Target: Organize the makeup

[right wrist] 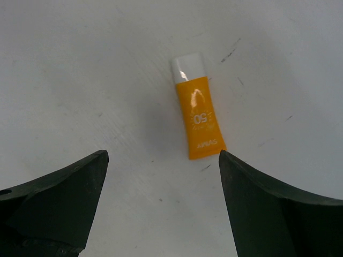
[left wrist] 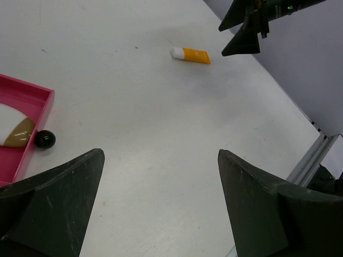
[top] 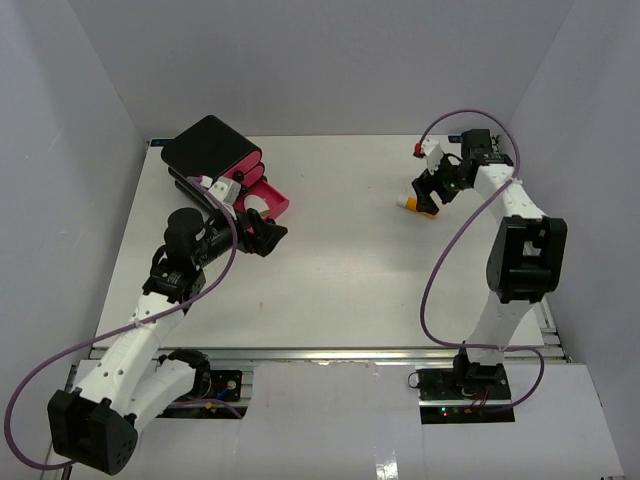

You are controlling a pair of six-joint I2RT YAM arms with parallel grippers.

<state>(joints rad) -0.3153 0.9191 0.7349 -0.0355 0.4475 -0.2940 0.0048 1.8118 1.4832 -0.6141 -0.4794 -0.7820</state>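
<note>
An orange tube with a white cap (right wrist: 197, 112) lies flat on the white table at the far right (top: 412, 204). My right gripper (right wrist: 163, 155) is open and empty; it hovers just above and short of the tube's crimped end (top: 432, 190). My left gripper (left wrist: 159, 155) is open and empty over bare table beside the open pink drawer (left wrist: 37, 94), near the left middle (top: 268, 235). A white oval puff (left wrist: 8, 120) with a beige patch lies in that drawer. The tube also shows far off in the left wrist view (left wrist: 191, 54). Lipsticks and foundation bottles are out of view.
The black box with pink drawers (top: 210, 148) stands at the back left, its lowest drawer (top: 272, 203) pulled out, with a black round knob (left wrist: 45, 139) on the front. White walls enclose the table on three sides. A metal rail (top: 320, 355) runs along the near edge.
</note>
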